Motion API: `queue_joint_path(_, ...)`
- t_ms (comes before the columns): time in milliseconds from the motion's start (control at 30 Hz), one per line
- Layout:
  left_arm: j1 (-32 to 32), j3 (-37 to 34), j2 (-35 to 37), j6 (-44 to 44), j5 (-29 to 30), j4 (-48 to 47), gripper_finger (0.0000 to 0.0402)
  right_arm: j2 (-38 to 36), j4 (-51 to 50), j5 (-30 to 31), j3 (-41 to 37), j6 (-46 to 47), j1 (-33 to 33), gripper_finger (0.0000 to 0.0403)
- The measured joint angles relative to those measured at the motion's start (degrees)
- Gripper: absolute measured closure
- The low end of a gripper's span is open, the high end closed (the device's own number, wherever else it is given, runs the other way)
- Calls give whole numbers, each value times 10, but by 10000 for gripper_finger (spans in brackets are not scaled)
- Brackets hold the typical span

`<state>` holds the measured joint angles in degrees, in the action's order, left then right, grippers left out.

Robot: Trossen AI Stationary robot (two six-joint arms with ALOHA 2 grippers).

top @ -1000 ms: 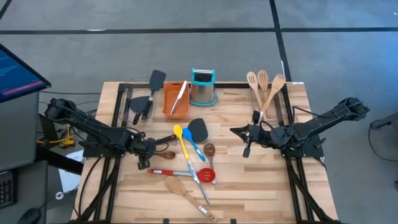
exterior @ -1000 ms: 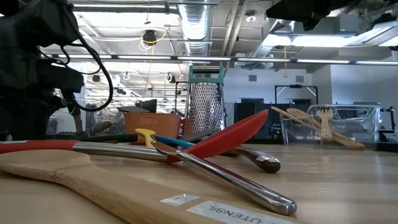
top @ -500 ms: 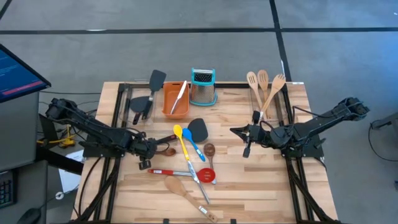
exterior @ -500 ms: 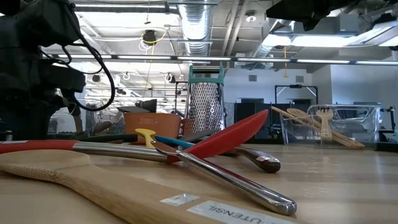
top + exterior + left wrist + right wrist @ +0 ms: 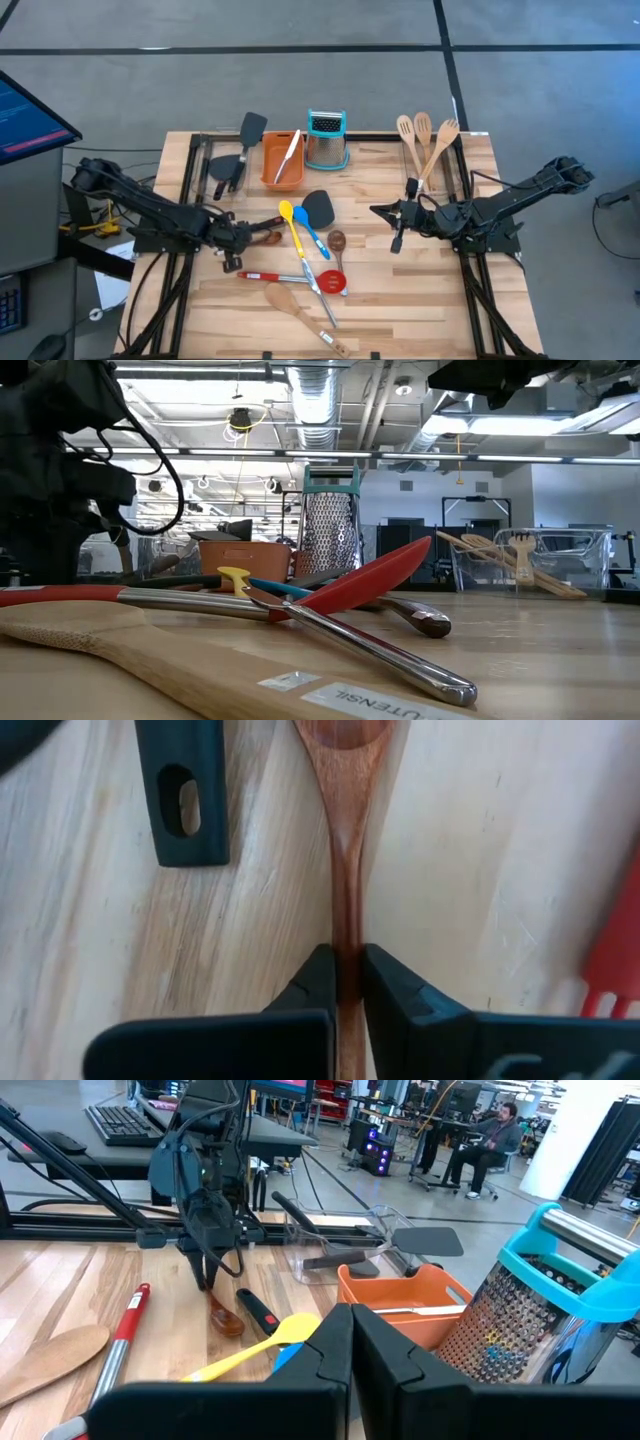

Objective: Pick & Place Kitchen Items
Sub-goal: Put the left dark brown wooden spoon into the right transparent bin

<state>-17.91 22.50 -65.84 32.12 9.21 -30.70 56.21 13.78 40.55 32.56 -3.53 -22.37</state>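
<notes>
Whereas a second ago the left gripper stood with its fingers apart above the table, they are now drawn in on the slim neck of a dark wooden spoon, one finger pressed to each side of the handle. The spoon lies flat on the table, its bowl pointing straight ahead of the gripper, and nothing shows it lifted yet. Just to one side of the fingers, ahead of them, lies the black handle of another utensil, apart from the spoon; on the other side a red edge shows, probably the red-handled tool, though too little of it is in frame to be sure.

Further right of the left gripper in the high view the remaining loose utensils are heaped: a yellow spoon, a blue spoon, a red spoon, a black spatula, a brown wooden spoon and a wooden spatula.

Beyond that heap the right gripper waits over the right side of the table, fingers together on nothing.

Judgement: the grasp on one item appears made, so the pick is under way. Lifting and placing are yet to come, and most items are still unsorted.
</notes>
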Motion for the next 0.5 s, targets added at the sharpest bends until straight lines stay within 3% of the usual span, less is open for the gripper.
queue_joint_path(500,0,1,64,-1,-22,10,400,0,0,0,0,0,0,403)
